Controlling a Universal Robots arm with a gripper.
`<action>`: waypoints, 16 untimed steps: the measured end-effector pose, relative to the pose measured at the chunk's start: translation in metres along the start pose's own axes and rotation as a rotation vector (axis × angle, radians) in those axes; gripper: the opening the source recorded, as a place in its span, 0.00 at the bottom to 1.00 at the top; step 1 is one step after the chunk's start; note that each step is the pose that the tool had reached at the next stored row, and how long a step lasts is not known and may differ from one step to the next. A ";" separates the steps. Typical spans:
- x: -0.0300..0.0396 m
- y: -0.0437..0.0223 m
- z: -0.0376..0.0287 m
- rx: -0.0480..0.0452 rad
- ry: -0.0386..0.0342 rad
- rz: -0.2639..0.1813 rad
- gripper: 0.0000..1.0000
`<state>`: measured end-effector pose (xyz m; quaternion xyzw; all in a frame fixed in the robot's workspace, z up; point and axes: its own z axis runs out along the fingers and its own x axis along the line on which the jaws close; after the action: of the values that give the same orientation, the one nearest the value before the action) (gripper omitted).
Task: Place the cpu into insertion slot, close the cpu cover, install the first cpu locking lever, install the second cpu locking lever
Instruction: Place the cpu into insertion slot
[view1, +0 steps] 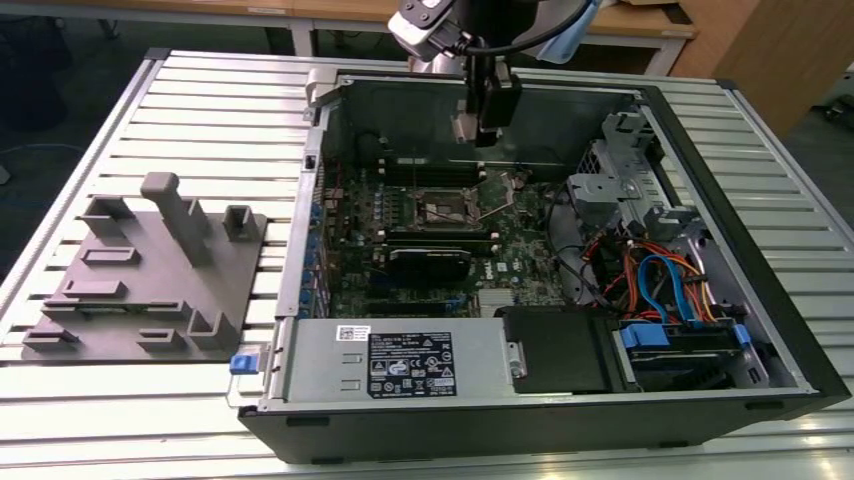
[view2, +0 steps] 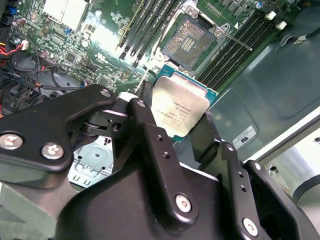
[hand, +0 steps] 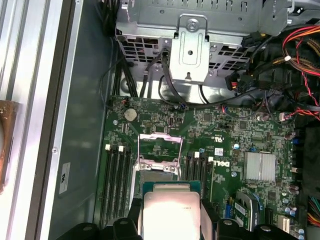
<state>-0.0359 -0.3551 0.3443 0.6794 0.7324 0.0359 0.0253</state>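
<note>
Cpu grasped by edges in gripper, hanging above motherboard, not seated. Socket bare, at 6 o'clock from gripper in exterior view. Judgement: all four steps left, placing underway, nothing closed or latched.

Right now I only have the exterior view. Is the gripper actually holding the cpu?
Observer: Yes. In the second wrist view the gripper is shut on the cpu, clamped by two opposite edges, metal top showing.
Operator: Insertion slot free?
Observer: Yes. The insertion slot is empty, with its dark contact field bare. The cpu is apart from it, not seated.
</note>
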 end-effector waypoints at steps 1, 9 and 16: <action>0.0000 0.0000 0.0002 0.0000 -0.0001 0.000 0.54; 0.0000 -0.0002 0.0018 0.0001 -0.0013 0.000 0.54; 0.0000 -0.0003 0.0035 0.0002 -0.0013 0.000 0.54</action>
<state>-0.0359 -0.3551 0.3408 0.6794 0.7325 0.0354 0.0257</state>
